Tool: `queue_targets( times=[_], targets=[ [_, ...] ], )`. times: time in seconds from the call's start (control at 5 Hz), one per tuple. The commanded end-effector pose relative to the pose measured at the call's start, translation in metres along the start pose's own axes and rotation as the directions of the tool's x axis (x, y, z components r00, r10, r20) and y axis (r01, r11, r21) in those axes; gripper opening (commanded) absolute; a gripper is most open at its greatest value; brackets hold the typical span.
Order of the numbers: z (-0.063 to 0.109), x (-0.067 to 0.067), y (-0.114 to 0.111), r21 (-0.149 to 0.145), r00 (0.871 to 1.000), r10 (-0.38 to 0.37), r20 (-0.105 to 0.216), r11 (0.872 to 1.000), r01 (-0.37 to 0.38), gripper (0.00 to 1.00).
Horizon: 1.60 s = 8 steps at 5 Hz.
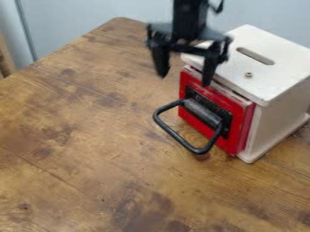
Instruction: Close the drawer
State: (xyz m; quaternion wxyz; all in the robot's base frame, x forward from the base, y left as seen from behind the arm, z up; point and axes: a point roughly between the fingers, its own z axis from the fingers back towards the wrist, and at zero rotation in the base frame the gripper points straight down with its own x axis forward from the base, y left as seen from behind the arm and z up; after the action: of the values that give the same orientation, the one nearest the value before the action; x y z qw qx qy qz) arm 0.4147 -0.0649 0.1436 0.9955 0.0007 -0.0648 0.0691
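Note:
The red drawer [233,111] sits in the front of a pale cream cabinet [273,77], its red front panel about level with the cabinet's face. Its pale wood interior does not show. Its large black loop handle [182,128] hangs out and down toward the table. My gripper [188,65] hangs from above, just over the drawer's upper left corner and above the handle. It is open and empty, with its dark fingers [161,63] spread apart. The gripper is motion-blurred.
The worn brown wooden table [85,136] stretches left and forward of the cabinet. The cabinet stands near the table's right edge and has a slot [258,56] in its top. A pale wall runs behind the table.

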Motion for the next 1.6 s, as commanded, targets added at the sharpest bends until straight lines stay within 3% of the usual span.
queue_targets(
  times=[0.0,0.2,0.4,0.6,1.4],
  targets=[
    [0.001,-0.001,-0.021,-0.001,0.999,0.006,0.034,1.0,-0.006,1.0],
    [-0.015,-0.014,-0.023,-0.006,1.0,0.005,0.019,1.0,-0.005,1.0],
    [-0.021,-0.017,-0.012,0.013,0.999,-0.023,-0.026,1.0,0.023,1.0],
    [-0.026,-0.018,-0.003,0.017,0.999,-0.024,-0.046,1.0,0.025,1.0],
    [-0.027,-0.01,0.02,0.023,0.998,-0.012,-0.068,1.0,0.014,1.0]
  ],
)
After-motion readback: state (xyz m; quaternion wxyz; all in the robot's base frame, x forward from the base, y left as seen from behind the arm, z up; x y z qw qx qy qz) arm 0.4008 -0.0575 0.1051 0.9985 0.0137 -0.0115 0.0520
